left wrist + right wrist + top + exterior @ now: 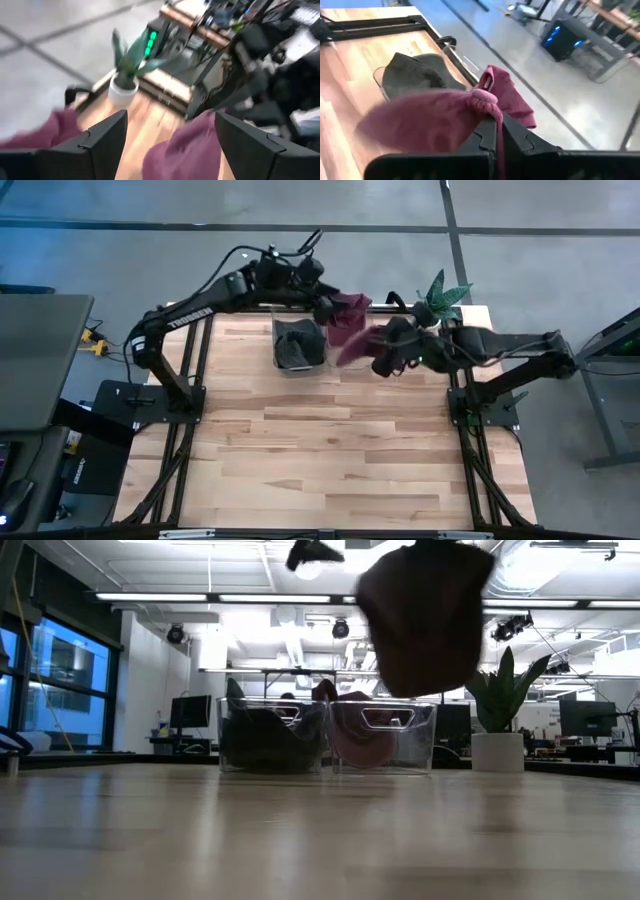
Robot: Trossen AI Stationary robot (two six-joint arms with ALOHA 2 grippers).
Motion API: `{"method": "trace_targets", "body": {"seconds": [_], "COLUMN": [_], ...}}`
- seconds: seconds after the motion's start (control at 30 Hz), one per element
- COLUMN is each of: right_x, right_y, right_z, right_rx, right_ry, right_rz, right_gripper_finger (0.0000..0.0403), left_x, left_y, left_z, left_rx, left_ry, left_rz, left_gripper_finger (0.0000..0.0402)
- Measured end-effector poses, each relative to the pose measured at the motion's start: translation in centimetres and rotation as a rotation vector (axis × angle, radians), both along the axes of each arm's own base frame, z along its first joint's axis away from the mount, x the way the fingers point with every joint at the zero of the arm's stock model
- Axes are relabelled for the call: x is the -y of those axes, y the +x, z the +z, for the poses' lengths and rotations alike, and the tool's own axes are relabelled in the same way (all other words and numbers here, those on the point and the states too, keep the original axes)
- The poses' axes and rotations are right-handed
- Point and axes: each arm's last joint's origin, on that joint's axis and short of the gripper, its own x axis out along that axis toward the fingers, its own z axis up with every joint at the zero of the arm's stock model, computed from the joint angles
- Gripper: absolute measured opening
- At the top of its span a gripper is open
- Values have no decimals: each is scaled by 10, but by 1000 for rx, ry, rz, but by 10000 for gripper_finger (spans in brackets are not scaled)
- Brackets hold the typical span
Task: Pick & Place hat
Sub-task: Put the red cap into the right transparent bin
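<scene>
A maroon hat (pixel 355 345) hangs in my shut right gripper (pixel 380 360), lifted above the table's far right part; in the low view this hat (pixel 425 615) floats high above the bins. A second maroon hat (pixel 350 308) lies in the right clear bin (pixel 385 735), draped over its rim (pixel 512 97). A dark hat (pixel 298 345) fills the left clear bin (pixel 275 735). My left gripper (pixel 328 308) hovers open over the bins at the far edge, its fingers (pixel 102 137) wide apart and touching nothing. My right gripper (pixel 499 125) pinches a bunched fold of the maroon hat's cloth (pixel 485 100) between its two shut fingers. The hat is lifted clear of the table, and its body (pixel 425 120) spreads out slack to one side of the fingers.
A potted plant (pixel 440 298) stands at the far right corner, close behind my right arm. The two clear bins sit side by side at the far edge. The bare wooden table (pixel 330 450) stretches toward the near edge.
</scene>
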Motion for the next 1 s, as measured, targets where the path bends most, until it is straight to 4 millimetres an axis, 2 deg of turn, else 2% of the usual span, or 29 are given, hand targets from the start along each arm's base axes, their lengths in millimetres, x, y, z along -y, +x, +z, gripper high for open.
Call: {"method": "trace_targets", "body": {"seconds": [0.27,0.67,0.8,1.0], "right_x": [37,90,101,124], "right_y": [2,3,12,31], "right_z": [10,17,10,-13], "right_rx": [7,163,164,118], "right_ry": [68,193,211,275], "right_rz": [62,158,156,119], "right_gripper_finger": [0,0,0,0], "left_x": [-38,-77,-85,-78], "left_y": [-41,-73,-81,-86], "left_z": [-1,-10,-11,-11], "left_rx": [-74,-130,-123,-143], "left_ry": [-186,-285,-330,-357], "left_rz": [49,46,16,-16], "left_gripper_finger": [286,286,286,286]}}
